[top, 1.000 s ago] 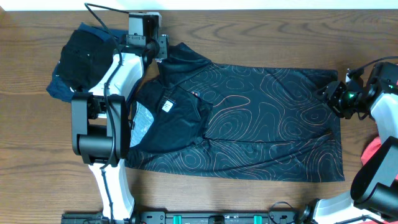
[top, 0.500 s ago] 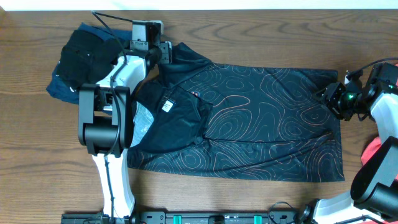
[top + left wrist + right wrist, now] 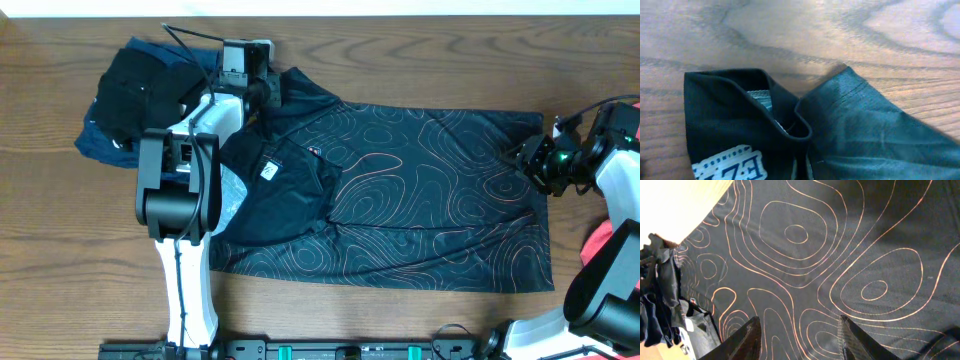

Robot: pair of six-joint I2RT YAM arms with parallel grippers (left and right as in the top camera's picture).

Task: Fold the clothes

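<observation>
Table (image 3: 60, 220): the black shirt (image 3: 430, 200) lies spread flat across it, collar end to my left, hem to my right. A dark pile of clothes (image 3: 125, 90) sits beyond the collar end. Left gripper (image 3: 268, 88) is closed at the shirt's far shoulder edge; I cannot confirm it has cloth. Right gripper (image 3: 530, 162) hangs over the hem, jaws apart, empty. Recommendation: verify the pinch beside the collar (image 3: 790, 125) before lifting, then carry the fold low.

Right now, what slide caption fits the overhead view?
Contour-line shirt spread on table; left tool shut at collar, right tool open at hem.
</observation>
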